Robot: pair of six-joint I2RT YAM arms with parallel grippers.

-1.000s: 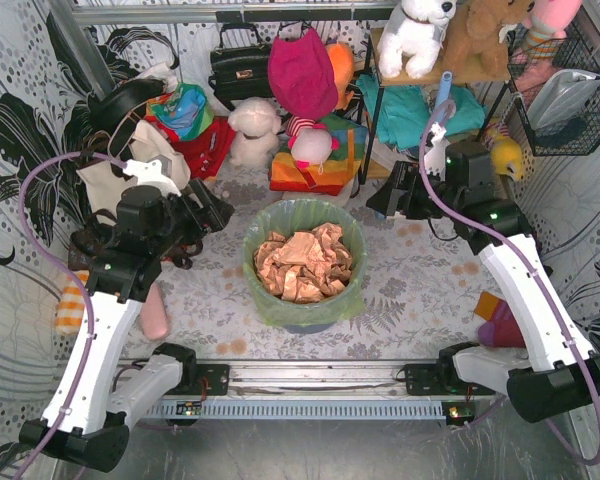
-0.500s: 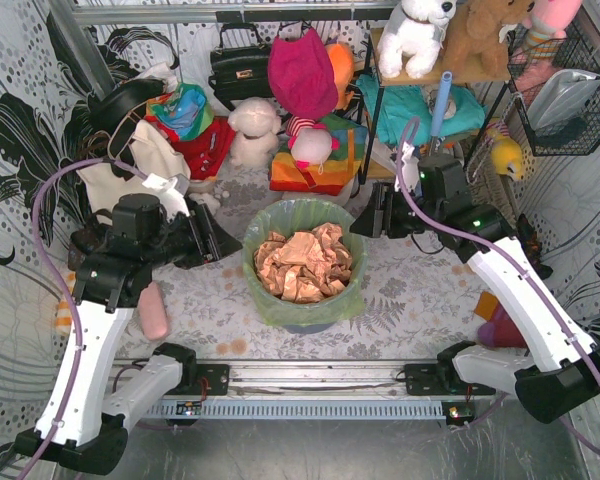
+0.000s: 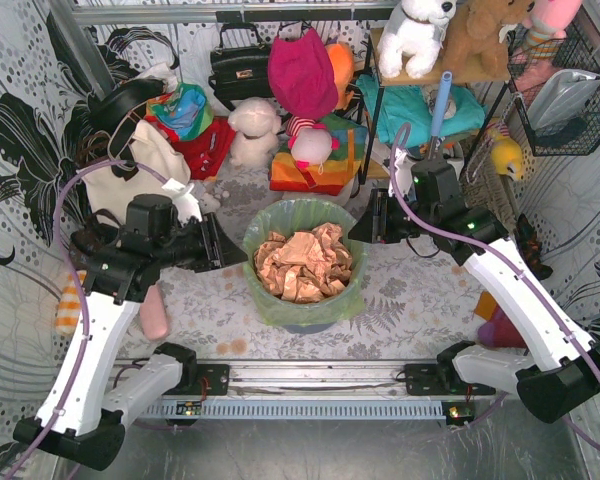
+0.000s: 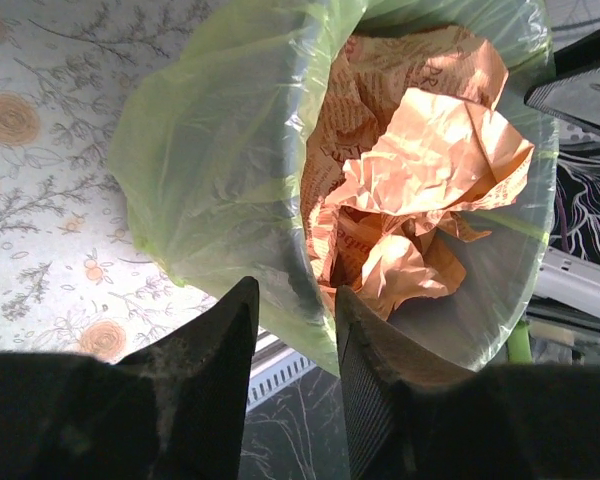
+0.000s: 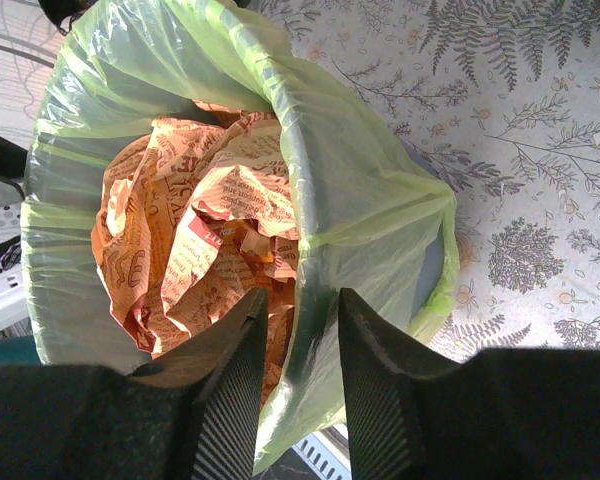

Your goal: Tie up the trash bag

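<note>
Both arms have closed in on the trash bag (image 3: 280, 300) since a second ago. It stands mid-counter (image 3: 410, 295), full of crumpled paper (image 3: 302, 262). The left pincer (image 3: 230, 255) is spread, its fingers straddling the bag's left rim. The right pincer (image 3: 360, 228), also spread, straddles the right rim. Beyond, plush toys (image 3: 255, 130) and a black handbag (image 3: 238, 65) crowd the back.

Centre of table (image 3: 410, 290): trash bag (image 3: 267, 300), crumpled paper (image 3: 302, 262) inside. Just left of rim: left gripper (image 3: 235, 255). Just right: right gripper (image 3: 358, 228). Behind: stuffed toys (image 3: 255, 130).
</note>
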